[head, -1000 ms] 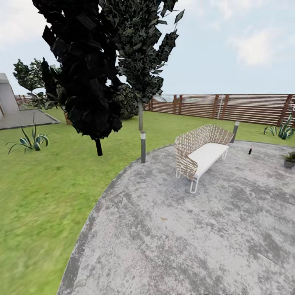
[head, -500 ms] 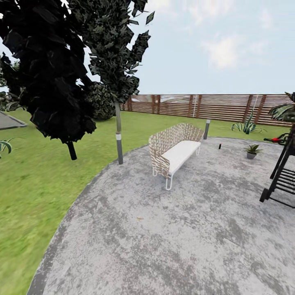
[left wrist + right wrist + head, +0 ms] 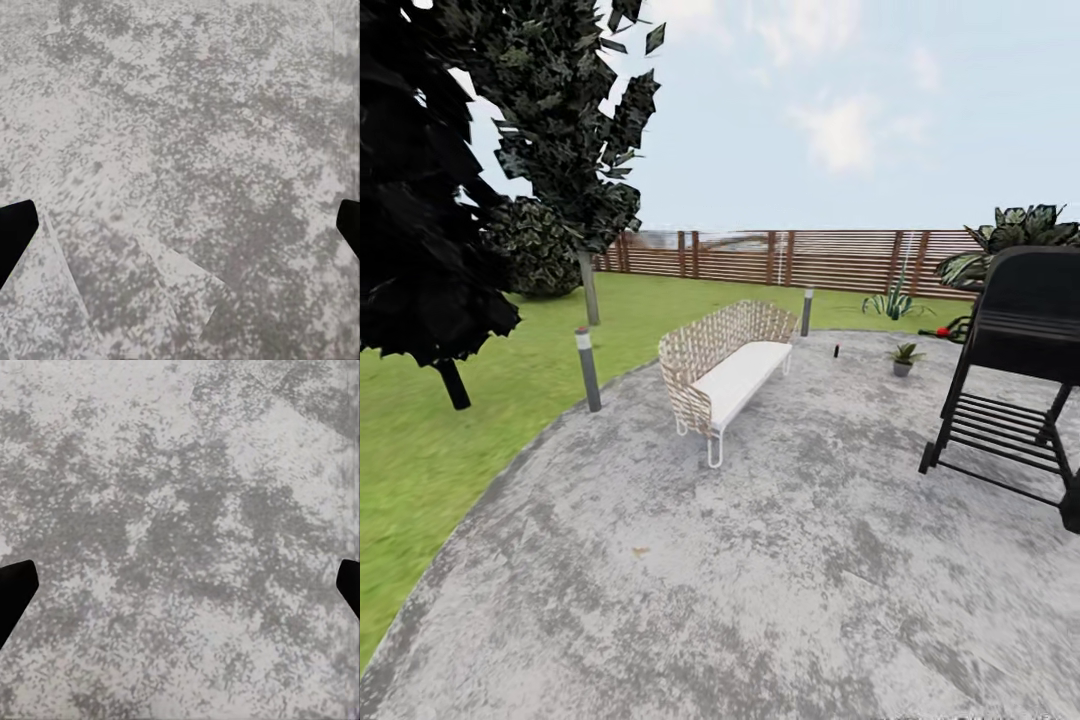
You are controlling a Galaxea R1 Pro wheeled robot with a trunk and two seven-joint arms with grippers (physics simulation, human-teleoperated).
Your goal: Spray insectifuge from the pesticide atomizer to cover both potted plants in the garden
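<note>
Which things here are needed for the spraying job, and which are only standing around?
For the job:
pesticide atomizer
potted plant
patio

Just standing around:
wicker bench
black grill
bollard lamp
fence
trees

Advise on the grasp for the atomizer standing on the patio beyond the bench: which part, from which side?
The pesticide atomizer is a slim dark bottle standing upright on the stone patio, apart from the wicker bench and the potted plant. Probably grip its body mid-height, fingers horizontal, approaching from the open patio side nearest the robot. It is too small here to judge the nozzle direction.
</note>
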